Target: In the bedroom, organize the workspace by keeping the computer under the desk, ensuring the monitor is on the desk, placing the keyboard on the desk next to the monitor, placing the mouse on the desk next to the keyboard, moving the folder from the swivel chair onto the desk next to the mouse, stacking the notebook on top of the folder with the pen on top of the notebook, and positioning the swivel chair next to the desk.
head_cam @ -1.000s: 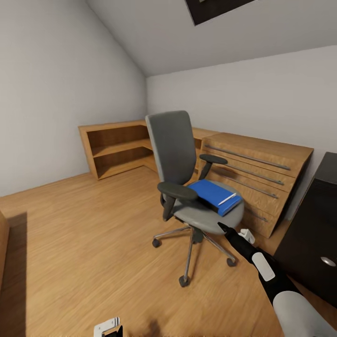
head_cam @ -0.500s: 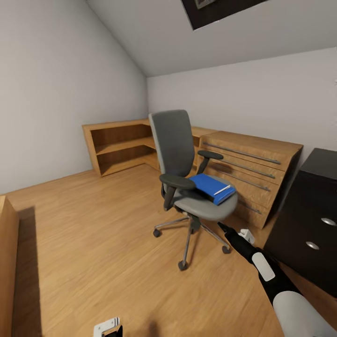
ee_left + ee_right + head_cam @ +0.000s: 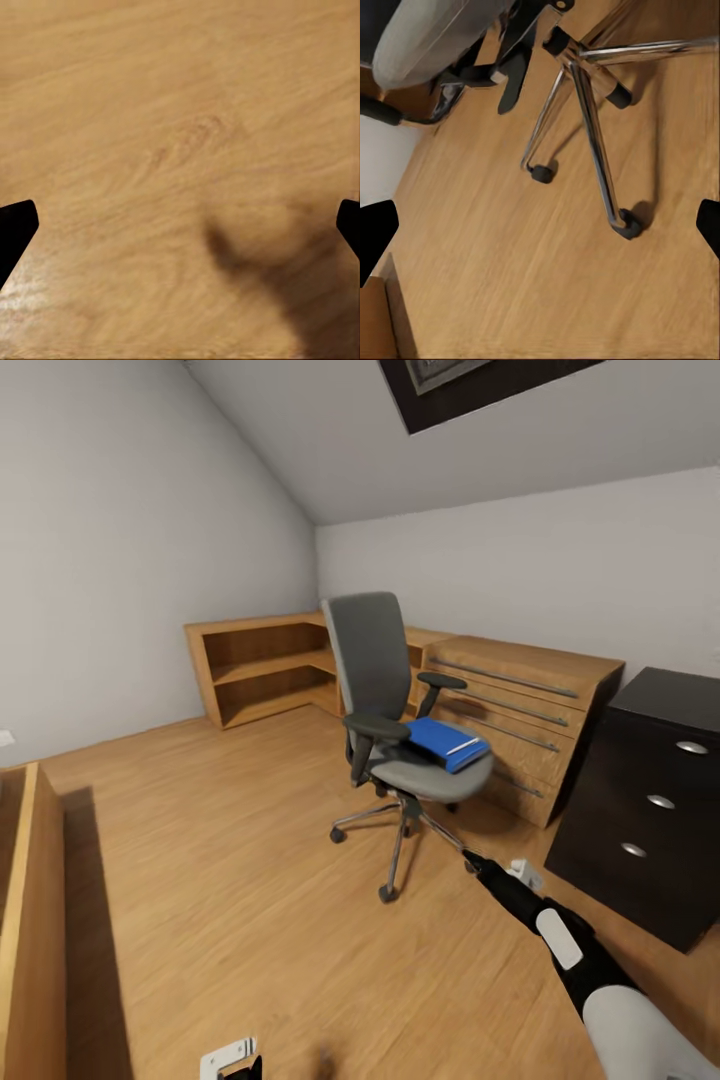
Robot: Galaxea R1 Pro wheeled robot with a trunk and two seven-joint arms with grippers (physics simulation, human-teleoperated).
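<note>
Blue folder (image 3: pixel 447 743) lying flat on swivel chair (image 3: pixel 393 705) seat, pale pen (image 3: pixel 462 745) on top, black desk (image 3: pixel 655 800) well right of chair, right gripper (image 3: pixel 540 225) spread wide, gripping nothing, left gripper (image 3: pixel 180 225) likewise.

One swivel chair (image 3: pixel 400 760) stands just ahead of the right claw (image 3: pixel 470 857), with two black armrests (image 3: pixel 377 726). On its seat lie one blue folder (image 3: pixel 437 739) and one pale pen (image 3: pixel 462 745). The right wrist view catches two of its casters (image 3: pixel 628 225) close beyond that claw. To the right claw's right is one black worktop (image 3: pixel 672 695) with one drawer unit (image 3: pixel 640 830) bearing three round silver knobs (image 3: pixel 691 747). Farther ahead stand one wooden chest of drawers (image 3: pixel 520 710) with four long bar handles (image 3: pixel 505 678), and one open wooden shelf unit (image 3: pixel 260 670). There are two claws; the left claw (image 3: pixel 228 1057) is the other.
</note>
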